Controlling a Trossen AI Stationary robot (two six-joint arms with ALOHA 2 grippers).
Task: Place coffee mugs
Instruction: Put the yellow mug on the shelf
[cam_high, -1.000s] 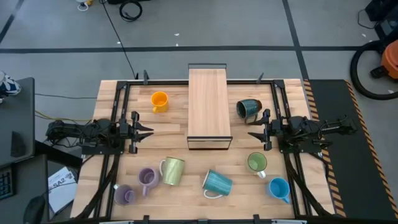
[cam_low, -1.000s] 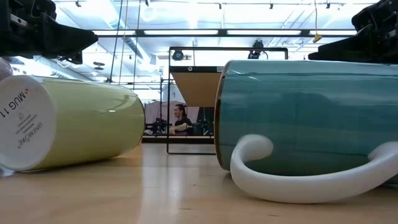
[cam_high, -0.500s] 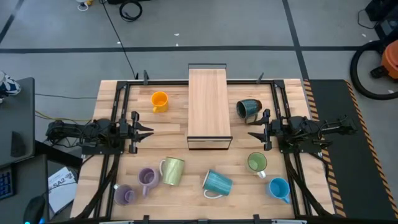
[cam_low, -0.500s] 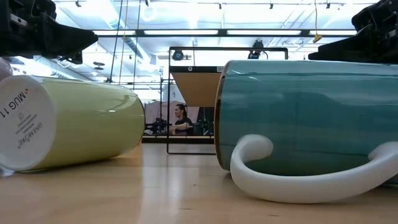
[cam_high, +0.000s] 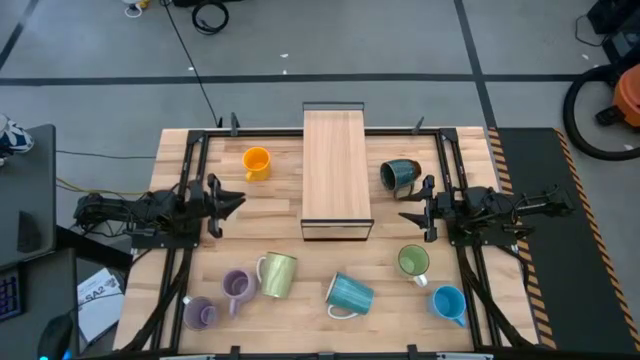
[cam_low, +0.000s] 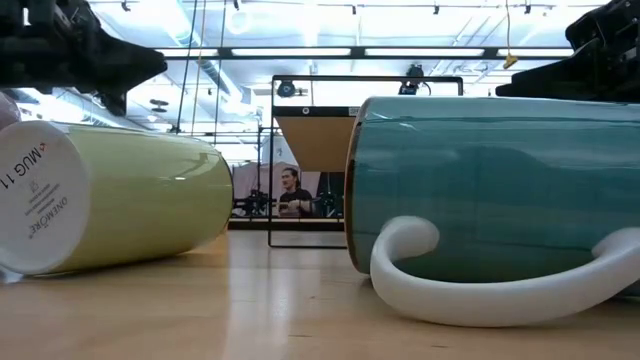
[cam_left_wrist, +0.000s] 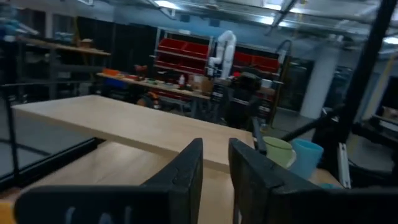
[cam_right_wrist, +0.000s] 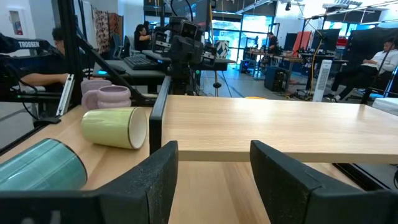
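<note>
Ribbed teal mug, right side cropped

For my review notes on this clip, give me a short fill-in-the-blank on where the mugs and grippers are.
1. The orange mug stands on the ____ side of the wooden shelf.
2. The ribbed teal mug lies on its ____.
3. The two lilac mugs sit nearest the ____ gripper.
4. The right gripper holds ____, its jaws open.

Missing words: left; side; left; nothing
</note>
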